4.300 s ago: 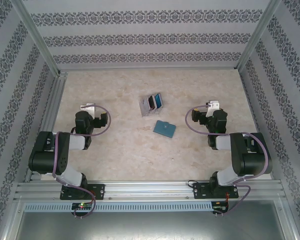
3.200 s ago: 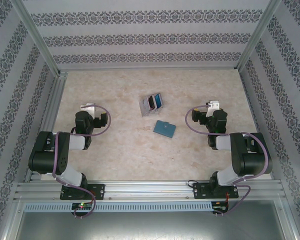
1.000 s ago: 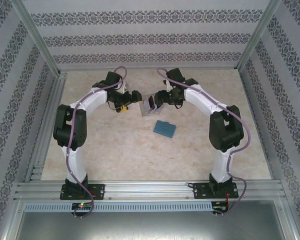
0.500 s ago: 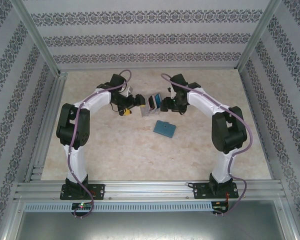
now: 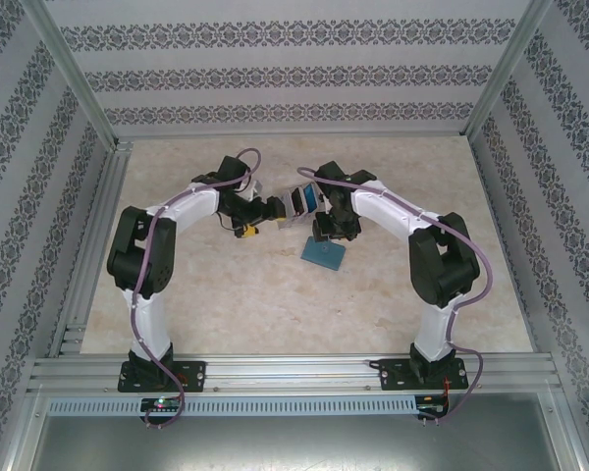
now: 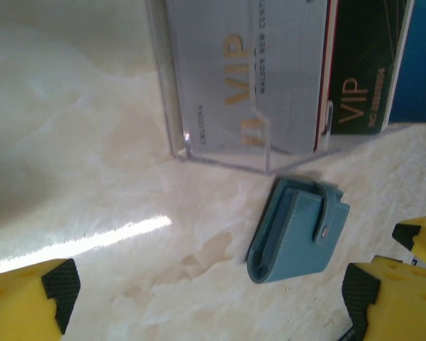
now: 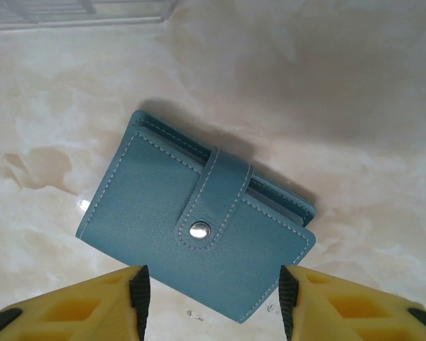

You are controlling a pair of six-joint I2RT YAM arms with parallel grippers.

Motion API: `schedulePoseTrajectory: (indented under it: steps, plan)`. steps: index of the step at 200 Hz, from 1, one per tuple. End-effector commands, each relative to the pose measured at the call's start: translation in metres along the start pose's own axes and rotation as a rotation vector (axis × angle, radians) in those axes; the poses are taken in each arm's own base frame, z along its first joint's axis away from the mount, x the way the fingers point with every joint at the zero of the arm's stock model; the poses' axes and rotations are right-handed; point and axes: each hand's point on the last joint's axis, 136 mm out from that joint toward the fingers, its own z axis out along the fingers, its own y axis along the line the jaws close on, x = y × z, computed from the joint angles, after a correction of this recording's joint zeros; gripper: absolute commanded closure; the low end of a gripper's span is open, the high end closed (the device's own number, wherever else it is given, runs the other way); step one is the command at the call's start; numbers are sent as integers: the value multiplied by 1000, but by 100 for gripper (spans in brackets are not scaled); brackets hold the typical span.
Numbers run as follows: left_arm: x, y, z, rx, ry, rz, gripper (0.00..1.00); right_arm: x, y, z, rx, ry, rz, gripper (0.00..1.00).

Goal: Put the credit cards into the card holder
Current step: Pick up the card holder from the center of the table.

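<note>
Showing the moment of approach: the teal card holder (image 5: 324,254) lies flat and closed on the marble-patterned table (image 5: 226,294), just nearer than, and slightly right of, the clear upright card stand (image 5: 296,202), without touching it. The credit cards (image 6: 362,71) stand on edge inside that stand, overlapping one another; the left wrist view shows a pale silver-grey card at the front, then a dark one with gold lettering and a red edge beside it, and a blue one at the right. The left gripper (image 6: 209,291) hangs at the left of the stand with its yellow fingers spread wide and nothing between them. The right gripper (image 7: 213,288) hovers directly over the card holder, its fingers partly spread and pinching nothing. A snap strap (image 7: 214,195) crosses the open edge of the card holder and is fastened, so no pocket is reachable yet. Judged from its stitched, leather-like skin, the card holder should be light, soft and somewhat springy, and likely to slide on the smooth table. A pinch across its folded spine, or on the strap tab, looks the surest hold. The cards appear thin, stiff and slick, and are probably best taken by an edge standing clear of the stand wall.
</note>
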Motion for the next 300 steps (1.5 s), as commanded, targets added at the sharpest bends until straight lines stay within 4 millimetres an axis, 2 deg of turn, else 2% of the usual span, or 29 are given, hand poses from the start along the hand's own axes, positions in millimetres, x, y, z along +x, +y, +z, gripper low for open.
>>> schedulePoseTrajectory:
  steps: [1, 30, 50, 62, 91, 125, 165, 200, 230, 258, 278, 300]
  plan:
    - [-6, -15, -16, 21, -80, 27, 3, 6, -3, 8, 53, 43, 6, 48]
    - [-5, -16, -19, 29, -103, 27, 3, 8, 8, 32, -1, 80, 5, 49]
    - [-5, -20, -23, 58, -133, 29, 3, 11, 4, 49, 19, 110, 4, 50]
    - [-4, -22, -25, 65, -140, 30, 3, 11, 4, 56, 19, 113, 7, 55]
    - [-2, -23, -30, 57, -137, 39, 3, 10, 2, 60, 40, 108, 3, 64]
    - [3, -24, -31, 59, -133, 35, 3, 13, 0, 53, 42, 101, 1, 82]
    - [18, -28, -27, 89, -113, 40, 4, 6, 11, 23, -99, 27, 46, 87]
    - [26, -50, -21, 174, -87, 90, 9, -13, 22, -28, -277, -109, 108, 88]
    - [19, -82, -29, 307, -107, 152, 10, -28, 28, -79, -485, -244, 188, 91]
    - [11, -105, -45, 387, -172, 217, 10, -31, 29, -118, -546, -338, 200, 92]
    - [6, -117, -53, 446, -215, 238, 11, -29, 32, -140, -598, -401, 216, 92]
    - [6, -125, -57, 506, -237, 235, 11, -25, 35, -155, -658, -434, 238, 92]
